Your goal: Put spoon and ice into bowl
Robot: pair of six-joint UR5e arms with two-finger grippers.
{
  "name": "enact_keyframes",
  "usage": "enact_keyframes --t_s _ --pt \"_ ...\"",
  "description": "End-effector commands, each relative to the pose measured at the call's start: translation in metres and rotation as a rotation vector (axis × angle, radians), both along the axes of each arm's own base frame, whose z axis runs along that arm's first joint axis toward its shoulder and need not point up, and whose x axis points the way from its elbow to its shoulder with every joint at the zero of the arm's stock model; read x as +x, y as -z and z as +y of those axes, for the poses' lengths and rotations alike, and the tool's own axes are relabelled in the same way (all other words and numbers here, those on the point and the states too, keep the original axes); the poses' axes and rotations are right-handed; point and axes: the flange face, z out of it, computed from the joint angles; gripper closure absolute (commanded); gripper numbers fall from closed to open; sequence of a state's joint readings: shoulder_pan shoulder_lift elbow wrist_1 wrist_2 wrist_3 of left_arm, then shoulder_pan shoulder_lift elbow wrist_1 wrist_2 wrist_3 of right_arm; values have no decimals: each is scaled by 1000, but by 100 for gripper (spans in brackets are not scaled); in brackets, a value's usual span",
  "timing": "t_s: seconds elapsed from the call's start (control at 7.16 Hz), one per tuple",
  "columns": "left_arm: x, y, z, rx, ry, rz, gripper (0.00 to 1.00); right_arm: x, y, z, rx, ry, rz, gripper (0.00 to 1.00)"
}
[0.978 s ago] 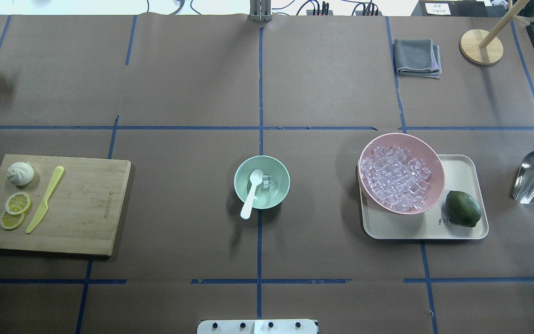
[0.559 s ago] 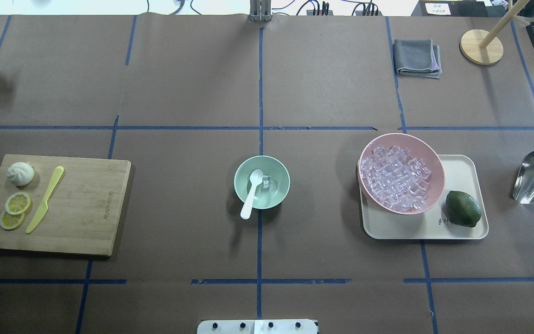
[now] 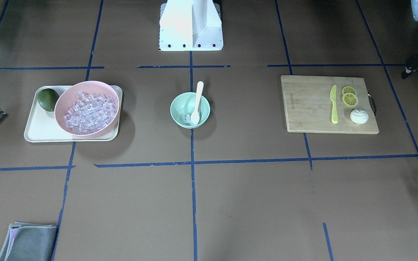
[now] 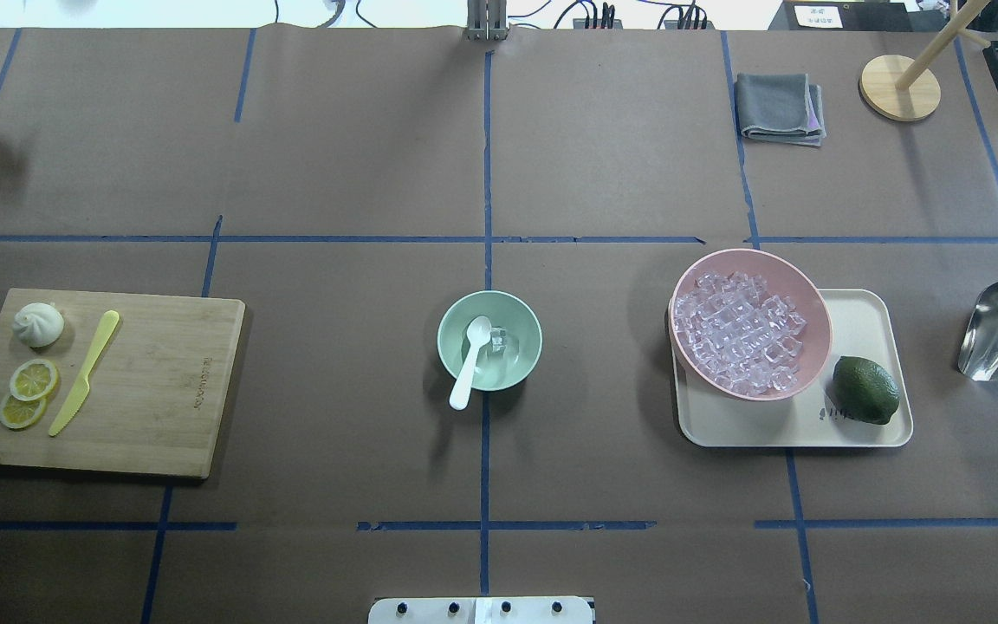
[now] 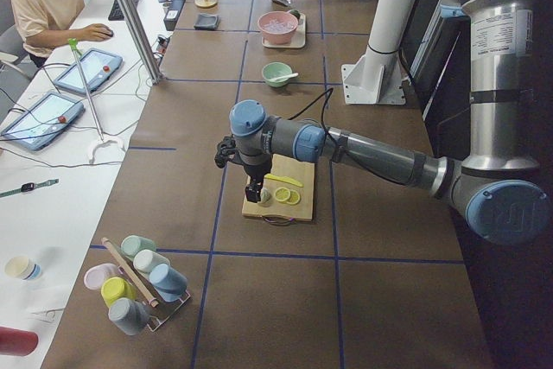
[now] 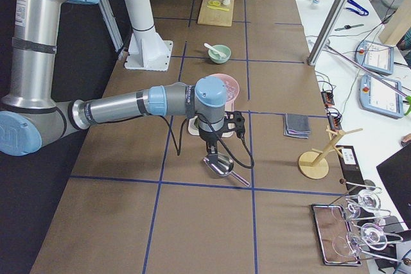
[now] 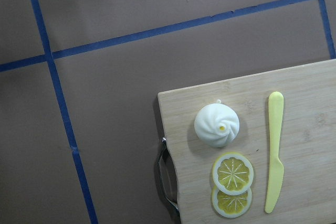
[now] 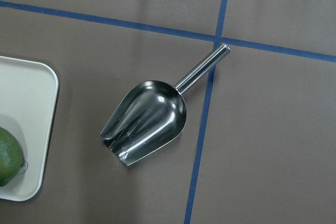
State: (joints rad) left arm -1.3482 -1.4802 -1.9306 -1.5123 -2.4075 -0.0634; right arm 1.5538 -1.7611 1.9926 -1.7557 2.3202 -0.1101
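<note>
The left gripper [image 5: 253,194] hangs above the handle end of a rectangular bamboo cutting board [image 4: 152,381]. Its fingers are spread. Directly below it lie a white twisted steamed bun [image 7: 217,125] and two overlapping round lemon slices [image 7: 232,184]. Just beyond those, toward the table's middle, a pale yellow plastic knife [image 7: 274,150] lies flat on the board.

Well away from this gripper, about midway between it and the other one, stands the small round mint-green bowl [image 4: 523,322]. The small white plastic spoon [image 4: 469,364] has its oval end inside the bowl. Its straight handle leans on the rim on the robot's side and sticks out past it. A few small clear ice cubes [image 4: 500,340] sit on the bowl's floor, just beside the spoon's head.

Nearer the right gripper [image 6: 210,151], a larger pink bowl [image 4: 813,299] heaped with more clear cubes [image 4: 737,334] rests on a cream rectangular tray [image 4: 865,314], and a dark green round fruit [image 4: 865,389] sits next to it.

The right gripper hangs high above a shiny steel scoop [image 8: 147,124] lying on the brown paper beside the tray. Its fingers cannot be judged as apart or closed. A folded grey cloth [image 4: 778,106] lies well beyond it, across the table.
</note>
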Motion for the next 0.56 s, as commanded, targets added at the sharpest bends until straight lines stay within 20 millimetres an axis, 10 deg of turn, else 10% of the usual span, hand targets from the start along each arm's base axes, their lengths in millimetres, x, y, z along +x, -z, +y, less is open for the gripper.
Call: enact_keyframes --t_s 0.0,0.42 --pt "-1 4 -4 0 8 -9 0 0 -6 0 -1 13 0 0" --pt "-2 -4 9 -25 11 -10 0 -2 -7 -2 35 60 -25 0"
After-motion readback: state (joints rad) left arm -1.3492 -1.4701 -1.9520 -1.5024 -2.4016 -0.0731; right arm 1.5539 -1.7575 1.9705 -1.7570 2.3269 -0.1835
